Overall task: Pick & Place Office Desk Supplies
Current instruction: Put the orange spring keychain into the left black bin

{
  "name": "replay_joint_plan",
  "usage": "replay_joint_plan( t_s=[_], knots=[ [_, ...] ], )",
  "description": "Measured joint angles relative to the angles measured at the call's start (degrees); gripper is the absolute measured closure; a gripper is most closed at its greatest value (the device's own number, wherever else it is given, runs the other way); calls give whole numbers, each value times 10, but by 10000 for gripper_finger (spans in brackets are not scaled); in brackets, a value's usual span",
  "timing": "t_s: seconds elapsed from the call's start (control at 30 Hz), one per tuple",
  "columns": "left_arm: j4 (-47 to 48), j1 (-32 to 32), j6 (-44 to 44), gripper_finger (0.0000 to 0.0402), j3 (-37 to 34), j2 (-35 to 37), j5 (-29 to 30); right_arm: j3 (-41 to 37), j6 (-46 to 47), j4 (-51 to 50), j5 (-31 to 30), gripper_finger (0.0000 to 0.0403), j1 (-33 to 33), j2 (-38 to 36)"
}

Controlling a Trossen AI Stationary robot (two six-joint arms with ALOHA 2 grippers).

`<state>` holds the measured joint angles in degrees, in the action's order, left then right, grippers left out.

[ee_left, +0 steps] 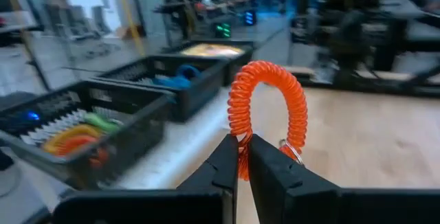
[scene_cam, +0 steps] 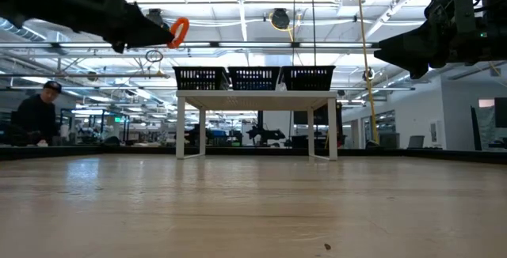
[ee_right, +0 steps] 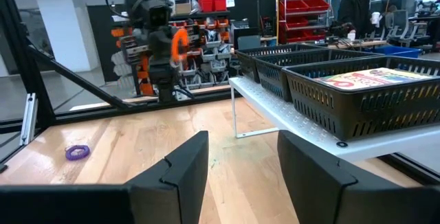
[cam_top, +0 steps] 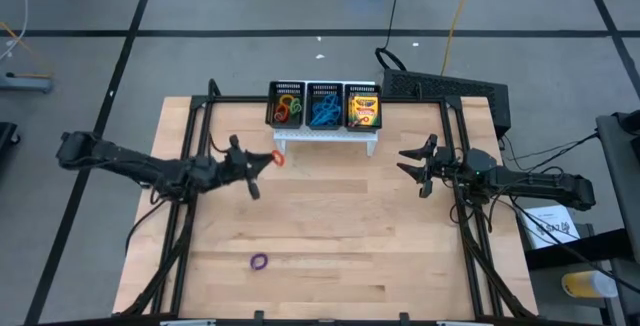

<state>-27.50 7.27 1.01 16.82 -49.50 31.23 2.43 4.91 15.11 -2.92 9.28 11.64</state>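
Note:
My left gripper (cam_top: 268, 159) is shut on an orange coil loop (ee_left: 268, 114) and is held high above the table, just in front of the organiser's left end. The loop also shows in the high view (cam_top: 277, 158) and the low view (scene_cam: 179, 32). The black mesh organiser (cam_top: 323, 106) stands on a white riser at the far middle; it holds coloured loops (cam_top: 288, 108), blue loops (cam_top: 323, 114) and crayon boxes (cam_top: 364, 111). A purple loop (cam_top: 259, 262) lies flat on the table near the front. My right gripper (cam_top: 408, 161) is open and empty, to the right of the organiser. My left gripper pinches the orange coil loop at its lower part (ee_left: 242, 157) between its two fingers. The loop stands up beyond the fingertips as an arch, lifted clear of the table. A small metal ring (ee_left: 292, 150) hangs at the loop's end beside one finger.
The white riser (cam_top: 328, 138) lifts the organiser above the table. A black box (cam_top: 450, 91) sits at the far right corner. The wood table has open room in its middle and front. A person (scene_cam: 36, 115) shows far behind the table.

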Motion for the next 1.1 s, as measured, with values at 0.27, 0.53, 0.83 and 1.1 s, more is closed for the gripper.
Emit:
replay_joint_plan(
  t_s=[0.27, 0.53, 0.83, 1.1],
  knots=[
    [-89, -107, 34, 376, 0, 0, -25, 0, 0, 0, 0, 238, 0, 0],
    [-131, -204, -16, 376, 28, 0, -27, 0, 0, 0, 0, 238, 0, 0],
    [46, -278, -31, 376, 149, -66, -32, 0, 0, 0, 0, 238, 0, 0],
    [196, -322, -56, 376, 280, -185, -32, 0, 0, 0, 0, 238, 0, 0]
  ],
)
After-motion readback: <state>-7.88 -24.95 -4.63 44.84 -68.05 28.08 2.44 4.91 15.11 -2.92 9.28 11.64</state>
